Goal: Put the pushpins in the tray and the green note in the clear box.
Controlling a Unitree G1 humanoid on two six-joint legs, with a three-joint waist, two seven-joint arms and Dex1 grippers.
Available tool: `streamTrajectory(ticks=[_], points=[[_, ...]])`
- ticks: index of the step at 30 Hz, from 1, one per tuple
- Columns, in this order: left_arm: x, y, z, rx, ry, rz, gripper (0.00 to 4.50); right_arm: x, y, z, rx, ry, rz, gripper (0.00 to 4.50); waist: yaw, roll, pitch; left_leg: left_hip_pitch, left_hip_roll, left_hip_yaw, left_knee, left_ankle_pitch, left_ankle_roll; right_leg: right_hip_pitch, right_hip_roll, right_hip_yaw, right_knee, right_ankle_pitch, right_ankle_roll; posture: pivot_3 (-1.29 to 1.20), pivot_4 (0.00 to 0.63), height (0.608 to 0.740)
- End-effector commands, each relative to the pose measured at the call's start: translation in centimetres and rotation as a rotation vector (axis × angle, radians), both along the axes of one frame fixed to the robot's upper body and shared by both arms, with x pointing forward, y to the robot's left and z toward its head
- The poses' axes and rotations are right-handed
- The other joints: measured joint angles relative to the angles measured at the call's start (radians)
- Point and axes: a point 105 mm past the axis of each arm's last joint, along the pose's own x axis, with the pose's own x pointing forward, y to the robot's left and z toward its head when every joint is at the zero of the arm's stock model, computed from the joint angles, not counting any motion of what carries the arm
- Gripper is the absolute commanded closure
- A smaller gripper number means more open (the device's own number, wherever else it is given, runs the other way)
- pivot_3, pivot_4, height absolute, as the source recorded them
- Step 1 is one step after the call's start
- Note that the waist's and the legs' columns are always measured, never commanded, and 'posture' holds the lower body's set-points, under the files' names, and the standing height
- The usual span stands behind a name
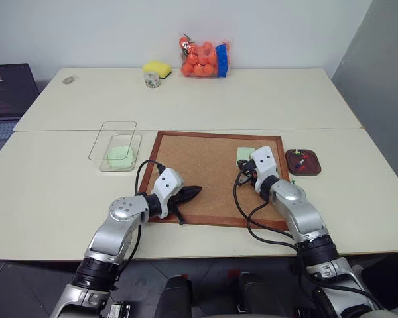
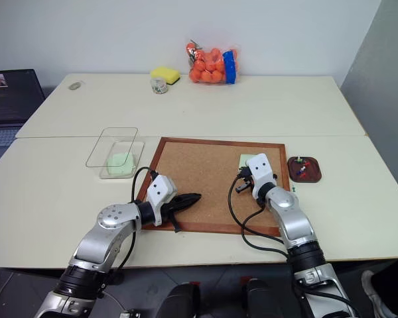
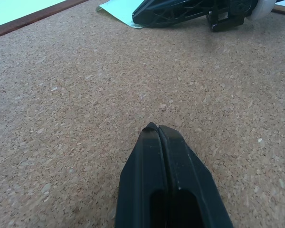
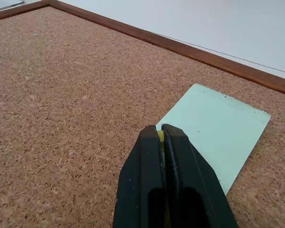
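The pale green note (image 4: 218,133) lies flat near the far right corner of the corkboard (image 1: 205,165). My right gripper (image 4: 160,128) rests at the note's near corner, shut on a small yellow-green pushpin head. The dark reddish tray (image 1: 313,171) sits on the table just right of the board, with a few pushpins (image 1: 304,159) in it. The clear box (image 1: 109,132) stands left of the board and holds a mint-green pad (image 1: 121,156). My left gripper (image 3: 156,128) is shut and empty, low over the board's near left part.
At the back of the table are a bag of orange balls (image 1: 204,58), a yellow sponge (image 1: 157,67) and a small jar (image 1: 152,79). A laptop (image 1: 6,99) sits at the far left. A seam runs between the two tabletops behind the board.
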Motion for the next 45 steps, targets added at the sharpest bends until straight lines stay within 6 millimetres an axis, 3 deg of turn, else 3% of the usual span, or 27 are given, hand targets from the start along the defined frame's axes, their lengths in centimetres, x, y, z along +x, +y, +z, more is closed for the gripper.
streamTrajectory(ticks=[1,9,17,25,32,40,45], points=[[-0.5,0.3,-1.1,0.03,0.038,0.001,4.5,0.0,-0.2,4.9,0.096,-0.201,-0.021,4.39,0.0,0.0,0.0,0.0,0.0,0.0,0.0,0.0,0.0,0.0,0.0,0.0,0.0,0.0,0.0,0.0,0.15,0.74],[-0.5,0.2,-1.3,0.03,0.043,0.0,4.5,-0.3,-0.4,8.0,0.155,-0.287,-0.024,4.39,-0.001,0.0,0.0,0.0,0.0,0.0,0.0,0.0,0.0,0.0,0.0,0.0,0.0,0.0,0.0,0.0,0.15,0.74],[0.7,0.3,0.3,-0.037,-0.007,0.036,4.5,-2.4,0.6,8.4,0.088,-0.259,0.127,4.39,0.002,0.0,0.0,0.0,0.0,0.0,0.0,0.0,0.0,0.0,0.0,0.0,0.0,0.0,0.0,0.0,0.15,0.74],[2.8,-0.2,5.4,-0.28,0.016,0.071,3.08,-3.7,0.6,8.2,-0.002,-0.259,0.191,4.5,0.0,-0.002,0.001,-0.001,0.0,-0.001,0.0,0.0,0.0,-0.001,0.0,-0.001,0.0,0.0,0.0,0.0,0.15,0.74],[3.6,-0.8,7.5,-0.291,-0.051,0.029,1.73,-3.8,0.6,8.5,-0.016,-0.266,0.206,4.5,-0.001,-0.004,0.003,-0.001,0.0,-0.001,0.0,0.0,0.0,-0.001,0.0,-0.001,0.0,0.0,0.0,0.0,0.15,0.74],[4.5,-2.8,8.9,-0.45,0.112,0.036,0.12,-3.8,0.2,9.0,-0.061,-0.296,0.215,4.5,-0.001,-0.006,0.004,-0.002,0.0,-0.001,0.0,0.0,0.0,-0.001,0.0,-0.001,0.0,0.0,0.0,0.0,0.15,0.74],[4.6,-4.9,9.7,-0.585,0.287,0.009,0.04,-4.4,0.6,9.0,-0.135,-0.329,0.254,4.5,-0.001,-0.007,0.004,-0.002,0.0,-0.001,0.001,0.0,0.0,-0.001,0.0,-0.002,0.0,0.0,0.0,0.0,0.15,0.74]])
